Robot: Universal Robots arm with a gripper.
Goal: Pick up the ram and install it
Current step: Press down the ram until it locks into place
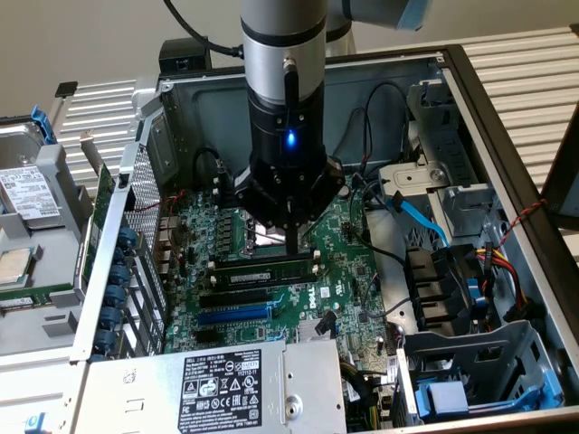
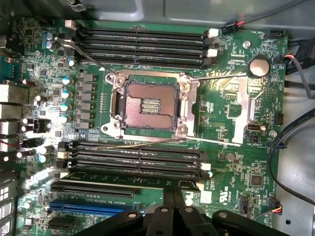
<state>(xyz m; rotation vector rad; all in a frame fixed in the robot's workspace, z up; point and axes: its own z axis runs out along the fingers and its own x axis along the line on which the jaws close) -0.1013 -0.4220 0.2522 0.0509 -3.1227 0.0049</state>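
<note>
The pincer [image 1: 293, 240], at the centre of the exterior view, is closed, its tips just above the top edge of the ram [image 1: 258, 268]. The ram stands on edge in a black memory slot [image 1: 256, 280] just above the blue expansion slot [image 1: 233, 316]. It is unclear whether the ram is fully seated. If the pincer presses near one end only, the stick may tilt, leaving the far end unlatched, or the motherboard [image 1: 348, 271] may flex.
</note>
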